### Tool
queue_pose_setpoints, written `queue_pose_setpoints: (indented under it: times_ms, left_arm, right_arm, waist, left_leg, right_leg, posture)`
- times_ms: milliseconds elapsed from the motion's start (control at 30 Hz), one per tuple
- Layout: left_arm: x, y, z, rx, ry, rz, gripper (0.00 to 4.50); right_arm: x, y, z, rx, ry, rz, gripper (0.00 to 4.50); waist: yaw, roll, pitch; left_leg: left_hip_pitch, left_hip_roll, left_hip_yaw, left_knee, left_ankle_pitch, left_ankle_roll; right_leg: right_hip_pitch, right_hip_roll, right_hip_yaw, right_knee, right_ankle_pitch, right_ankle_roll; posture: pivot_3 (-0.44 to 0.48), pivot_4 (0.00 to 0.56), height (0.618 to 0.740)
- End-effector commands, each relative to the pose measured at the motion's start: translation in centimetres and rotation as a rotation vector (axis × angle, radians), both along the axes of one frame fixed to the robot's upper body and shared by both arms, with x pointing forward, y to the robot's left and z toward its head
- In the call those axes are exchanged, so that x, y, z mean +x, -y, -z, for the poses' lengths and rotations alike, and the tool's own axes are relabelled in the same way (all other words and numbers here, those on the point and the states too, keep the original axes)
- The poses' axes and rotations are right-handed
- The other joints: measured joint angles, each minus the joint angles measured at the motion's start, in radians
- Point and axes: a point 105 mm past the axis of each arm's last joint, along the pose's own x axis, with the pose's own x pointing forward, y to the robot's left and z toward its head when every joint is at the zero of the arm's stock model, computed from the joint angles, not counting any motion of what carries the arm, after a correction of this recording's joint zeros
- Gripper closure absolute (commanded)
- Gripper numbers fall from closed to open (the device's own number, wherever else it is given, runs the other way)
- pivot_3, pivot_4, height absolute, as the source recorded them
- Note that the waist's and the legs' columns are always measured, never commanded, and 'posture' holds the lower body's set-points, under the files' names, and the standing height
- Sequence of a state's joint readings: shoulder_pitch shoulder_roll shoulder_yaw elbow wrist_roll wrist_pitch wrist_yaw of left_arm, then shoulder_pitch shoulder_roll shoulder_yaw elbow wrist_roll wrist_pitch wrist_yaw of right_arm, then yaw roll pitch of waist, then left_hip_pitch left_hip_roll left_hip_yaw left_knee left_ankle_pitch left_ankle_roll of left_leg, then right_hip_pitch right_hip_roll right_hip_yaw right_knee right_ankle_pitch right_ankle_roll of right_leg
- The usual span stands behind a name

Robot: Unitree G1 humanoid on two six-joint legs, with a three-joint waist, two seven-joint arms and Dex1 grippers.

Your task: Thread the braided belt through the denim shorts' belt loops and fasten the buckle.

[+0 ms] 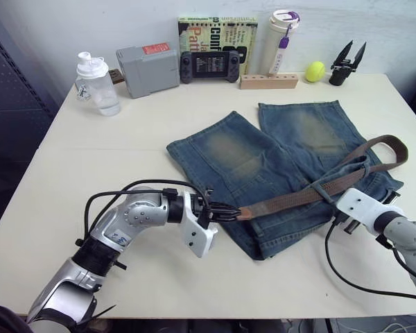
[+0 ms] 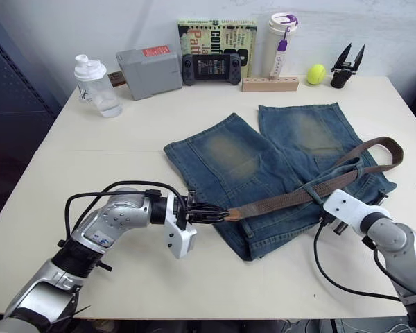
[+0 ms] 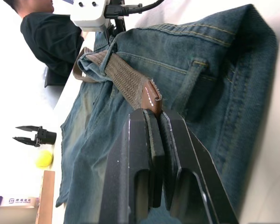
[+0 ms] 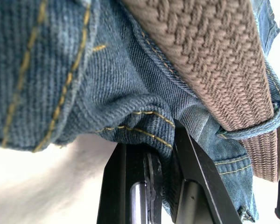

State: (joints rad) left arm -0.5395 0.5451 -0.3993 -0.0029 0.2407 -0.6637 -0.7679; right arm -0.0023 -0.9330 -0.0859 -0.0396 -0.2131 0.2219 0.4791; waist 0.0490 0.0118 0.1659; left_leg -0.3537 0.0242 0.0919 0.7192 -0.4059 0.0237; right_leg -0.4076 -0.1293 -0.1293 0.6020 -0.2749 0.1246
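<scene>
The denim shorts [image 1: 263, 163] lie flat in the middle of the white table, waistband toward me. Across the waistband stretches the braided belt [image 1: 301, 196], its far end curving back in a loop at the right [image 1: 395, 149]. It passes under a raised belt loop [image 4: 252, 130] near my right gripper. My left gripper [image 3: 156, 116] is shut on the belt's brown leather tip [image 3: 151, 99], just short of another belt loop [image 3: 193, 84]. A fold of the waistband [image 4: 144, 121] sits pinched in my right gripper [image 4: 165, 140], which is shut. The buckle is hidden.
Along the table's far edge stand a shaker bottle [image 1: 97, 84], grey box [image 1: 148, 69], game console [image 1: 209, 66], book [image 1: 217, 31], white tumbler [image 1: 283, 38], wooden block [image 1: 268, 81], tennis ball [image 1: 315, 71] and a spare black gripper [image 1: 347, 64]. A person in black [image 3: 46, 37] is beyond the table's right side.
</scene>
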Motion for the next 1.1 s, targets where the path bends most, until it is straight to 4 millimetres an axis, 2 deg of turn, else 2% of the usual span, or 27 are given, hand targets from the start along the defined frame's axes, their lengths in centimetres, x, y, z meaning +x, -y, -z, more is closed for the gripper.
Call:
queue_pose_setpoints:
  times_ms: [33, 233, 300, 367, 500, 567, 633, 667, 767, 867, 933, 1000, 1100]
  left_arm:
    - [-0.5, 0.1, -1.2, -0.040, 0.031, 0.027, 4.50]
    - [-0.5, 0.0, -1.3, -0.051, 0.029, 0.025, 4.50]
    - [-0.5, -0.1, -1.4, -0.061, 0.022, 0.022, 4.50]
    - [-0.5, -0.1, -1.4, -0.066, 0.019, 0.022, 4.50]
    - [-0.7, -0.3, -1.5, -0.088, 0.001, 0.029, 4.50]
    - [-0.9, -0.5, -1.6, -0.094, 0.001, 0.035, 4.50]
    - [-0.9, -0.7, -1.7, -0.101, 0.000, 0.039, 4.50]
    - [-1.0, -0.7, -1.8, -0.104, 0.006, 0.041, 4.50]
    - [-1.0, -1.0, -2.1, -0.119, 0.034, 0.048, 4.50]
    - [-0.9, -1.3, -2.0, -0.113, 0.070, 0.054, 4.50]
    - [-0.9, -1.4, -2.1, -0.115, 0.093, 0.056, 4.50]
    - [-0.7, -1.4, -2.4, -0.133, 0.123, 0.051, 4.50]
    - [-0.6, -1.4, -2.5, -0.133, 0.151, 0.047, 4.50]
  right_arm:
    - [-0.1, 0.7, 0.2, 0.011, -0.020, 0.056, 4.45]
    - [-1.0, -0.3, -0.3, 0.129, -0.047, 0.053, 4.45]
    - [-1.3, 0.0, -1.2, 0.137, -0.033, 0.056, 3.63]
    - [-1.9, 0.1, -2.2, 0.153, -0.044, 0.039, 2.98]
    - [-2.7, 0.6, -4.3, 0.148, -0.051, 0.006, 1.10]
    - [-2.9, 0.5, -5.9, 0.162, -0.046, -0.024, 0.15]
    - [-2.9, -0.2, -7.5, 0.249, -0.023, -0.049, 0.06]
    - [-2.9, -1.0, -8.2, 0.346, -0.027, -0.057, 0.06]
    - [-4.5, -6.1, -10.4, 0.834, -0.186, -0.197, 0.06]
    - [-6.4, -8.8, -11.8, 1.161, -0.384, -0.280, 0.06]
    - [-7.5, -9.7, -12.1, 1.272, -0.481, -0.328, 0.06]
    - [-8.0, -10.6, -11.5, 1.396, -0.550, -0.364, 0.06]
    - [-9.4, -12.5, -9.4, 1.514, -0.687, -0.398, 0.06]
  waist:
    - [0.000, 0.000, 0.000]
    - [0.000, 0.000, 0.000]
    - [0.002, 0.000, 0.000]
    - [0.002, 0.000, 0.000]
    - [-0.003, 0.001, 0.000]
    - [-0.007, 0.002, 0.000]
    - [-0.011, 0.002, 0.000]
    - [-0.014, 0.002, 0.000]
    - [-0.022, 0.002, 0.001]
    - [-0.023, 0.001, 0.001]
    - [-0.016, 0.001, 0.001]
    - [-0.012, 0.000, 0.001]
    - [-0.007, 0.000, 0.000]
  left_leg:
    - [0.000, 0.000, 0.000, 0.000, 0.000, 0.000]
    - [0.000, 0.001, 0.000, 0.000, 0.000, 0.000]
    - [0.000, 0.000, -0.001, 0.000, 0.000, 0.000]
    - [0.000, 0.000, 0.000, 0.000, 0.000, 0.000]
    - [0.000, 0.000, 0.000, -0.001, 0.000, 0.000]
    - [0.000, 0.000, 0.000, -0.001, 0.000, 0.000]
    - [0.000, 0.001, 0.000, -0.001, 0.000, 0.000]
    - [0.000, 0.001, 0.000, -0.001, 0.000, 0.000]
    - [0.000, 0.002, -0.001, -0.001, 0.000, 0.000]
    - [0.000, 0.003, -0.008, 0.000, 0.000, 0.000]
    - [-0.001, 0.003, -0.011, 0.000, 0.000, 0.000]
    - [-0.002, 0.003, -0.013, 0.001, 0.000, 0.000]
    - [-0.002, -0.001, -0.013, 0.001, 0.000, 0.000]
  right_leg:
    - [0.000, 0.000, 0.000, 0.000, 0.000, 0.000]
    - [0.000, 0.001, 0.000, 0.000, 0.000, 0.000]
    - [0.000, 0.001, -0.001, 0.000, 0.000, 0.000]
    - [0.000, 0.001, -0.001, 0.000, 0.000, 0.000]
    - [0.000, 0.001, 0.000, 0.000, 0.000, 0.000]
    - [0.000, 0.001, 0.000, 0.000, 0.000, 0.000]
    - [0.000, 0.001, 0.000, 0.000, 0.000, 0.000]
    - [-0.001, 0.001, 0.000, 0.000, 0.000, 0.000]
    - [-0.001, 0.001, 0.000, 0.000, 0.000, 0.000]
    - [-0.001, 0.002, 0.000, 0.001, 0.000, -0.001]
    - [-0.001, 0.000, -0.001, 0.001, 0.000, -0.001]
    - [-0.001, 0.000, -0.003, 0.001, 0.000, -0.001]
    - [-0.001, -0.001, -0.003, 0.001, 0.000, -0.001]
  posture:
    - [0.000, 0.150, 0.731]
    - [0.000, 0.150, 0.731]
    - [0.000, 0.150, 0.731]
    - [0.000, 0.150, 0.731]
    - [0.000, 0.150, 0.731]
    - [0.000, 0.150, 0.731]
    - [0.000, 0.150, 0.731]
    - [0.000, 0.150, 0.731]
    - [0.000, 0.150, 0.731]
    - [0.000, 0.150, 0.731]
    - [0.000, 0.150, 0.731]
    - [0.000, 0.150, 0.731]
    - [0.000, 0.150, 0.731]
